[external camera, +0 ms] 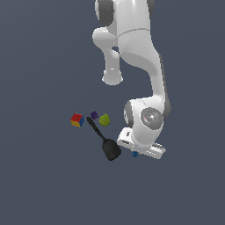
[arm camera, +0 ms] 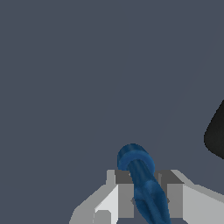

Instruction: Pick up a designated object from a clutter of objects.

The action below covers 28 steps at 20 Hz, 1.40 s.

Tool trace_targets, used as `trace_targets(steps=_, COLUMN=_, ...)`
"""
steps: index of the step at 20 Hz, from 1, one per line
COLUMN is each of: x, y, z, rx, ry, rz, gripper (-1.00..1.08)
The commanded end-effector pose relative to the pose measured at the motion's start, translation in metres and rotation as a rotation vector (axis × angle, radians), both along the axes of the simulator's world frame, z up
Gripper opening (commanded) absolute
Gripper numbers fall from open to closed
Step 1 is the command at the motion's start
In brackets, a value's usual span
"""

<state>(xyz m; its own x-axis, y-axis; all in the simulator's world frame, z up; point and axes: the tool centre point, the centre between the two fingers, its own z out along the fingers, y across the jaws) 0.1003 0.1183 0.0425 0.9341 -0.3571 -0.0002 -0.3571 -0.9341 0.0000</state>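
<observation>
We've got the end effector (arm camera: 142, 199) pinching a blue piece (arm camera: 142, 183) between its two fingers (arm camera: 124, 197); in the wrist view it looks rounded and elongated, w/ a knob-like end poking out past the fingertips. In the exterior view the same blue bit (external camera: 135, 154) peeks out just under the wrist, near the head of the black spatula (external camera: 110, 147). Whether it's off the table (external camera: 44, 176) we can't tell.

Worry no. 1: we can't confirm this is the designated blocky mid-blue piece vs. the slimmer, darker one; the shape reads slim, so it may be the wrong pick. No other blue piece shows.

Worry no. 2: the round surface sits angled between the pads, so it could roll or slip out on lift.

Cube (external camera: 77, 120), purple bit (external camera: 94, 115) and yellow-green chunk (external camera: 104, 119) lie close together.
</observation>
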Motion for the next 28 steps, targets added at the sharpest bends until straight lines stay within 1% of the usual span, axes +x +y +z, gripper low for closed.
trace_targets(steps=1, x=0.000, y=0.000, z=0.000, rx=0.000, ry=0.000, rz=0.000, gripper=-1.00)
trace_targets(steps=8, x=-0.005, y=-0.009, z=0.013, rx=0.000, ry=0.000, rz=0.000, gripper=-1.00)
trace_targets(steps=14, x=-0.015, y=-0.028, z=0.041, rx=0.000, ry=0.000, rz=0.000, gripper=-1.00)
trace_targets(steps=19, x=-0.029, y=-0.053, z=0.078, rx=0.001, ry=0.000, rz=-0.001, gripper=-1.00)
trace_targets(steps=28, x=-0.059, y=-0.111, z=0.163, rx=0.002, ry=0.000, rz=-0.001, gripper=-1.00)
